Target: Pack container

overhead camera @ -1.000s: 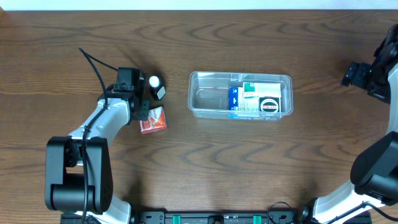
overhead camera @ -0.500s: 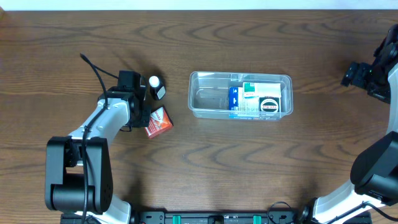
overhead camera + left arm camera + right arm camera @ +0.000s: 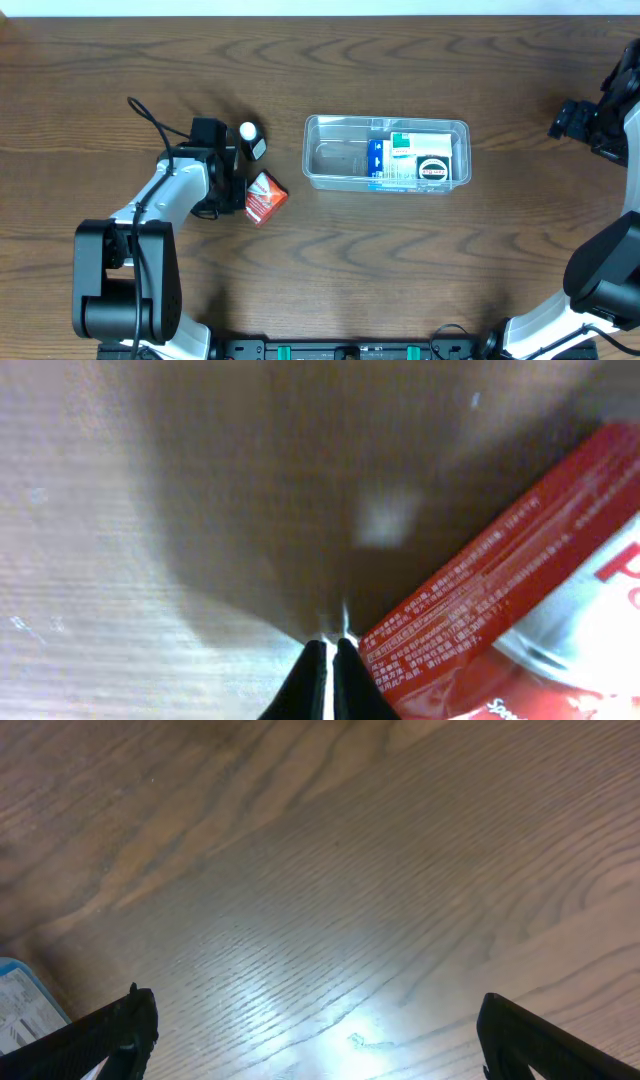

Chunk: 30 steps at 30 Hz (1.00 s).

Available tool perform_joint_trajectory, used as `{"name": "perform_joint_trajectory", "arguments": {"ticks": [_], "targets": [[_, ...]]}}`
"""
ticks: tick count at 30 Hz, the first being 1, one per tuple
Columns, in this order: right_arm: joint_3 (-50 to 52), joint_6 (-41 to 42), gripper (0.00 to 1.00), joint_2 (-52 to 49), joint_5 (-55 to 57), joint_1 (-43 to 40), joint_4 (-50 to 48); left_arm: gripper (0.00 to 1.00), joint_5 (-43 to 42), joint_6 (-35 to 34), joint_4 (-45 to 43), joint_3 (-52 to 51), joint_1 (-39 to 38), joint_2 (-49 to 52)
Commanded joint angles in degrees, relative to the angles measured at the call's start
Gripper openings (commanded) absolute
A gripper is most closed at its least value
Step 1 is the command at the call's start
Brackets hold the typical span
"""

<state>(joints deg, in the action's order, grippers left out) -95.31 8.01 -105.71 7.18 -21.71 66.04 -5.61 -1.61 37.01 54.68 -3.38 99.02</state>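
Left tool clenched, fingers pressed tip to tip with nothing between them; the left wrist view shows the same tool low over the wood. Right tool released, jaws spread wide, empty, parked at the far right edge, well apart from everything; in the right wrist view only bare wood lies between its fingers.

Tabletop: dark brown wood grain.

Container: clear tub, middle of the tabletop a bit right of centre, long side running left-right, sitting flat. Left half holds nothing, right half packed. Inside, from left to right: blue box, white-and-green box, white box with a round black mark, all close together. Can't tell whether they're stacked.

Red packet: red and white with print, outside the container, left of it and slightly nearer, turned at an angle. It's just right of the left tool's tips, not gripped; can't tell whether they touch.

Small bottle: white cap, dark body, just far of the left tool, left of the container, apart from it.
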Motion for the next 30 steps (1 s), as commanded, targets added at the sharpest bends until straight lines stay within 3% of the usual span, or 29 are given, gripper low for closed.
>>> {"name": "perform_joint_trajectory", "arguments": {"ticks": [1,9,17,23,30], "targets": [[-1.0,-0.8,0.99,0.1,0.3,-0.5,0.0,0.06,-1.6,-3.5,1.8,0.7,0.3,0.2],[-1.0,-0.8,0.99,0.1,0.3,-0.5,0.0,0.06,-10.0,-3.5,4.3,0.7,0.3,0.2],[-1.0,-0.8,0.99,0.1,0.3,-0.5,0.0,0.06,-10.3,-3.5,5.2,0.7,0.3,-1.4],[-1.0,-0.8,0.99,0.1,0.3,-0.5,0.0,0.06,-2.5,-7.9,5.9,0.7,0.5,-9.3],[-1.0,-0.8,0.99,0.1,0.3,-0.5,0.0,0.07,-5.6,-11.4,5.8,0.7,0.4,-20.3]]}}
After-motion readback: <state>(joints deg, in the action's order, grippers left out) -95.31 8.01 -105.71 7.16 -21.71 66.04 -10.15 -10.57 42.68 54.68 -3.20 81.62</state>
